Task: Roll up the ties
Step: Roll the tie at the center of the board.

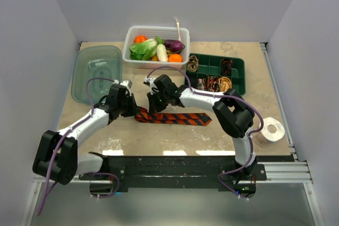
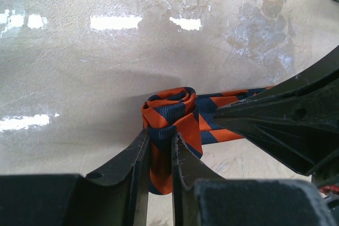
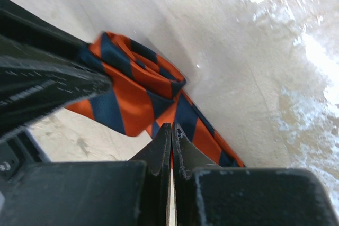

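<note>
Tie [image 2: 169, 112] striped diagonally orange and navy; table [image 2: 106, 56] mottled beige.

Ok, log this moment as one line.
left gripper: shut on rolled end of striped tie | right gripper: shut on tie beside the coil | tie: partly rolled, remainder flat on table

Left wrist: striped tie [image 2: 175, 115] lower end visible between left gripper [image 2: 160, 140] fingers. Right wrist: left gripper blurred, cropped; right gripper [image 3: 171, 128] tip contact with tie unclear. Top view: rolled end partly hidden under left gripper; green tray [image 1: 211, 65] contents too small to identify.
</note>
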Controlling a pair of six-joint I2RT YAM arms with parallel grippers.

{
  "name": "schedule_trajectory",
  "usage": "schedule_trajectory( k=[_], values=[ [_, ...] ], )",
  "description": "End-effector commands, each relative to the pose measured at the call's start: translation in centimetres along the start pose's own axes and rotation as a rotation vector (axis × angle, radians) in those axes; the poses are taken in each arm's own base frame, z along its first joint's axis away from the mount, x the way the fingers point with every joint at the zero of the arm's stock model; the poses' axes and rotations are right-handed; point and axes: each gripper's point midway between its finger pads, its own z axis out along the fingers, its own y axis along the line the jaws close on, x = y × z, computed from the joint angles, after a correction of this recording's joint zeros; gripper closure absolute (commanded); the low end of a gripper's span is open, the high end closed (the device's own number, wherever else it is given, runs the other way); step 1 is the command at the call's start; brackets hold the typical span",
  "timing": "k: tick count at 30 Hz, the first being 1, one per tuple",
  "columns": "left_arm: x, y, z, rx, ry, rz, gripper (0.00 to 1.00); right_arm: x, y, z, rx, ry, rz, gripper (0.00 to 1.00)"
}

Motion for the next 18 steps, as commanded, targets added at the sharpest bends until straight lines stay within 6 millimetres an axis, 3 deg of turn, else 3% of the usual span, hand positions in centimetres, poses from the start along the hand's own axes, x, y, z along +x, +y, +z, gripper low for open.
schedule_trajectory(
  k=[1,12,18],
  values=[
    [-1.8,-0.3,-0.7,-0.049,-0.041,0.054,0.89,-2.8,2.0,-0.1,-0.081,-0.070,-0.002,1.00],
    [-1.9,-2.3,-0.6,-0.068,-0.030,0.118,0.89,-0.7,2.4,2.6,-0.145,-0.031,0.060,1.00],
    [-1.7,-3.3,-0.9,-0.081,-0.020,0.158,0.89,-0.7,2.7,2.9,-0.176,-0.039,0.081,1.00]
  ],
)
